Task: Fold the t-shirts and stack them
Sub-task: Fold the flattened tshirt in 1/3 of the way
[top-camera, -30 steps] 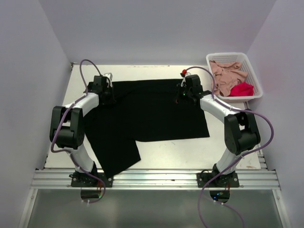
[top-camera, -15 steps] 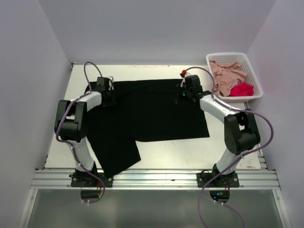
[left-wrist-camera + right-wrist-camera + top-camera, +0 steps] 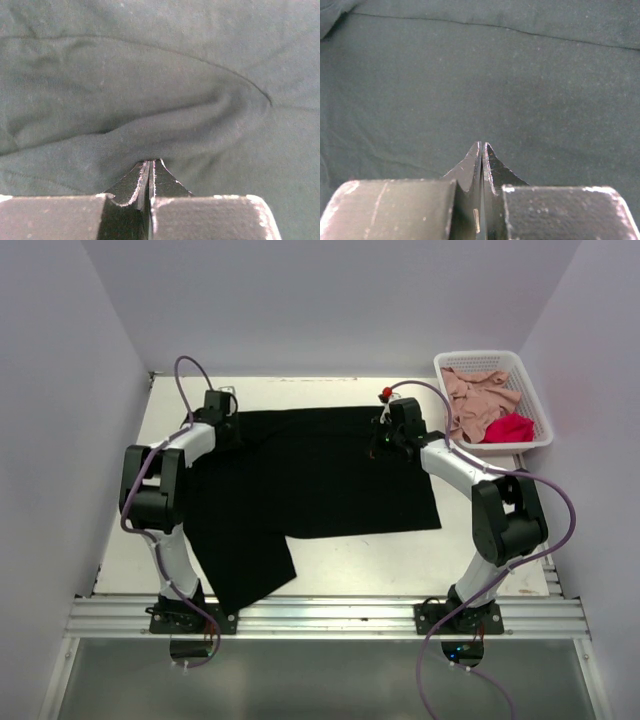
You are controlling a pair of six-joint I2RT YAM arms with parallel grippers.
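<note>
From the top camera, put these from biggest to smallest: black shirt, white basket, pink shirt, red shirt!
1. black shirt, by far
2. white basket
3. pink shirt, crumpled in the basket
4. red shirt, crumpled too, so only what shows counts

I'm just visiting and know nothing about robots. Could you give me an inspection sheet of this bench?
Surface: pale table, cloth covering its middle.
Job's things: black shirt spread out; pink shirt and red shirt crumpled in the white basket.
Clutter: nothing seen.
Grippers: left gripper, fingers shut on a black shirt fold; right gripper, fingers shut over the cloth.
Cables: purple cables loop off both arms.
Surroundings: plain white walls.
</note>
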